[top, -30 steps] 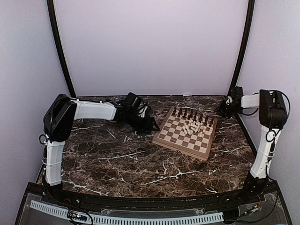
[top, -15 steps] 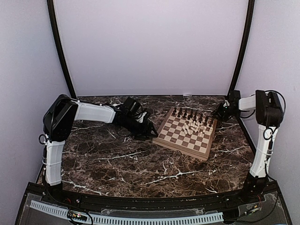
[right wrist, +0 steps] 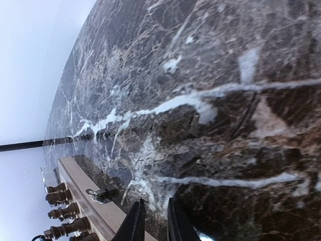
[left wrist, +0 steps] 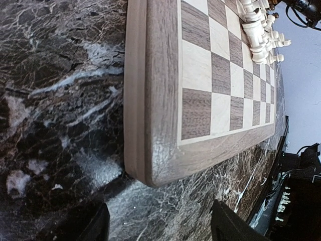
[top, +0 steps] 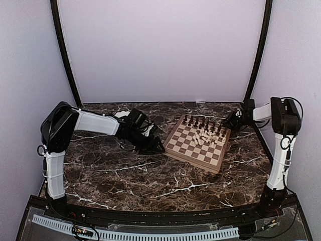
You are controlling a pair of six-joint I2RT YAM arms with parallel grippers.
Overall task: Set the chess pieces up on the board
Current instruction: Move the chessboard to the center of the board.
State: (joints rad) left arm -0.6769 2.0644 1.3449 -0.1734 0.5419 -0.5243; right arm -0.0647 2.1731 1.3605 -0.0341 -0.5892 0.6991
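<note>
Overhead and wrist views. The chessboard (top: 183,145) lies skewed on the marble desk (top: 150,175), right of centre. Dark chess pieces (top: 200,122) stand in a row along its far edge; cream chess pieces (top: 208,135) cluster on the squares just in front of them. The left pincer (left wrist: 160,228) lies low over the desk, facing the board's left corner, fingers spread wide with nothing between them. The right pincer (right wrist: 154,221) sits near the board's far right corner, fingers drawn almost together and gripping nothing.
</note>
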